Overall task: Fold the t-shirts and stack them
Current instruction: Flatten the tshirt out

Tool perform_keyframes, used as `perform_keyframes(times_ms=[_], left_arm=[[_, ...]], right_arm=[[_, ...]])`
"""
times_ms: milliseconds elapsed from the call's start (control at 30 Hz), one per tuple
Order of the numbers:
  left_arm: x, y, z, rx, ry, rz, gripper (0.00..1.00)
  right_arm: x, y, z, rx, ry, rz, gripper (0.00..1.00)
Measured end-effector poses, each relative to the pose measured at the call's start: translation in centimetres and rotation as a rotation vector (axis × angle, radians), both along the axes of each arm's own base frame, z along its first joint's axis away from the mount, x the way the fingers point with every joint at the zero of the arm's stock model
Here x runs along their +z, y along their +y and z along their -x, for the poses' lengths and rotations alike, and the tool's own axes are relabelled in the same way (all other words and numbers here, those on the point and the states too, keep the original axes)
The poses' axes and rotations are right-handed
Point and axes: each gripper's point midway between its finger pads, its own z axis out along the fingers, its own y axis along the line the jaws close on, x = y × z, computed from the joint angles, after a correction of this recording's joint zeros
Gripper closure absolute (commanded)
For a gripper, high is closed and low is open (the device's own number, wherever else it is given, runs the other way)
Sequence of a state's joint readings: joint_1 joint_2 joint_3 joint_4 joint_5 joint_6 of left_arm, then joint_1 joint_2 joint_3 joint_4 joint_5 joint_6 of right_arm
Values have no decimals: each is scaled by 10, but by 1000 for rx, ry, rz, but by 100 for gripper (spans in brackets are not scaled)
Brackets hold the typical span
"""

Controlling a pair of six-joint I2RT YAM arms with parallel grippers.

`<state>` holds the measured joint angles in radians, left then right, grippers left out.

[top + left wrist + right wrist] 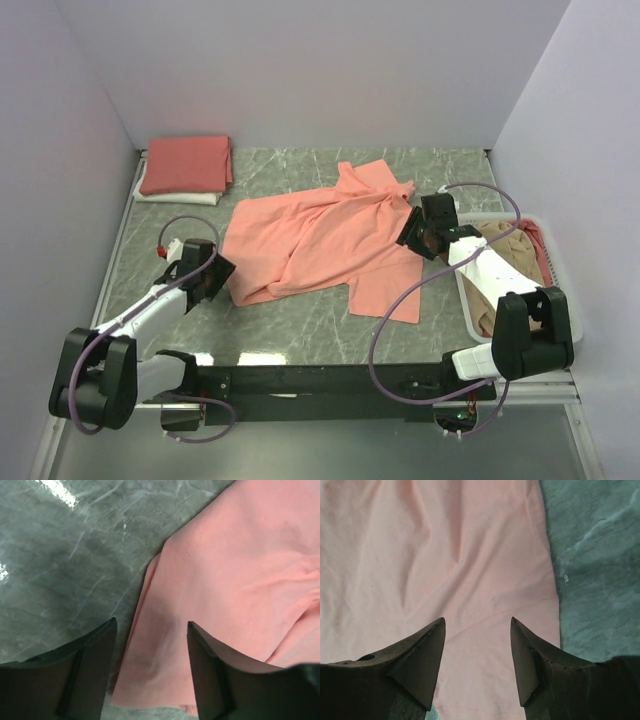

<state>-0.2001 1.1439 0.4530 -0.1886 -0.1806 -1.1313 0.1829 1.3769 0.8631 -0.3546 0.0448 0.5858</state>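
At the salmon t-shirt [310, 245] edges, left hand [150, 647] and right hand [477, 647] hover spread.

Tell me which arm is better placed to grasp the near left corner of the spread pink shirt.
Left. The left gripper stands open right over that corner of the pink shirt; the right gripper is over its far right side.

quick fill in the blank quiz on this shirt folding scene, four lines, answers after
1. The spread shirt in the middle of the table is ____ in colour.
2. In the folded stack, the salmon shirt lies on a ____ one.
3. The tan shirt sits in the white lattice ____ on the right.
4. The left gripper and right gripper both hover over cloth with jaws ____.

Missing words: salmon-pink; white; basket; open
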Motion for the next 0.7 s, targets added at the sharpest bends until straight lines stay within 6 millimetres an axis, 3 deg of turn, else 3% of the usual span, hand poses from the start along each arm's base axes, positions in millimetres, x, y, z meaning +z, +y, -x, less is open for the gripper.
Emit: perform_keyframes(times_ms=[133,167,300,467,700], left_arm=[[-4,-2,-6,-1,-5,4,56],[-5,-2,-8,0,-6,6,69],[-4,0,-14,13,-10,8,97],[24,22,-40,70,-67,6,99],[92,50,-93,99,-187,-23,99]], right_arm=[[-3,-5,-1,-19,5,22,39],[-5,-6,-1,-20,10,24,39],[-12,-7,1,-23,32,33,39],[-17,-8,5,-23,47,36,39],[-22,-6,5,-16,61,30,40]])
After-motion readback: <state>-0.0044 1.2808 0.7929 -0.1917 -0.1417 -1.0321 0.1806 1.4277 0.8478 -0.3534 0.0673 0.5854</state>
